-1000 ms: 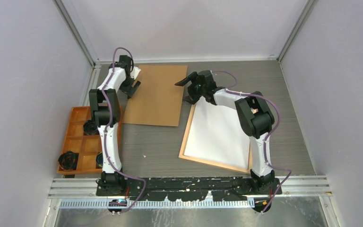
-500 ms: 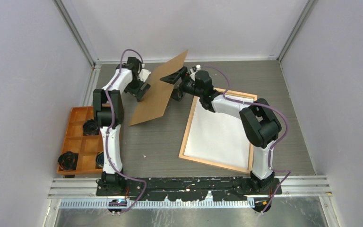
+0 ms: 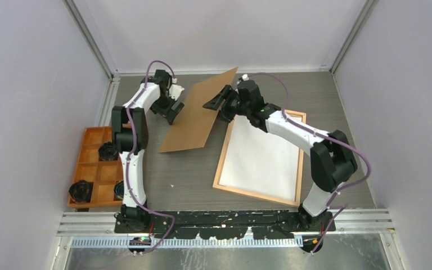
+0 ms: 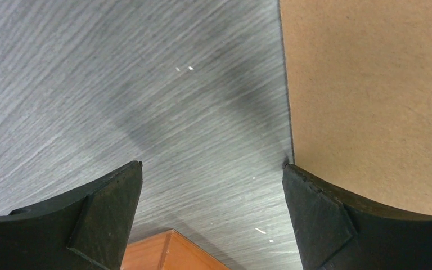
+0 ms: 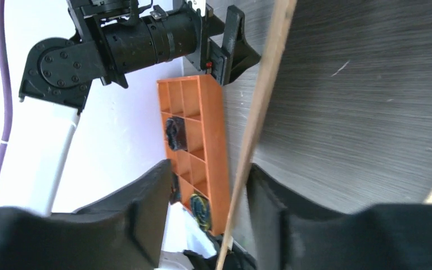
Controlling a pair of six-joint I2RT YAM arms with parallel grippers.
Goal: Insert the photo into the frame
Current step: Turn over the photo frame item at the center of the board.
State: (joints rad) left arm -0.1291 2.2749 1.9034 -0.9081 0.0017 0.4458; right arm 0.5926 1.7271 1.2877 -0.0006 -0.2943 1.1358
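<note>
The frame [image 3: 223, 156] of light-orange strips lies flat at the right of the table. The photo [image 3: 261, 157] rests inside it, white back up. A brown backing board [image 3: 199, 115] stands tilted, its right edge raised. My right gripper [image 3: 218, 109] straddles that raised edge. In the right wrist view the board's thin edge [image 5: 264, 84] runs between the jaws of the right gripper [image 5: 209, 166], against the right finger with a gap on the left. My left gripper [image 3: 171, 109] is open beside the board's left edge; the left wrist view shows only table between its fingers [image 4: 315, 214].
An orange compartment tray [image 3: 90, 163] with black objects [image 3: 81, 190] sits at the left table edge, beside the left arm. Its corner [image 4: 169, 250] shows under the left gripper. Walls close in the back and both sides.
The backing board went from lying flat to tilted up on its lower-left edge. My right gripper moved onto its raised edge and its jaws narrowed. The left gripper shifted right along the board.
</note>
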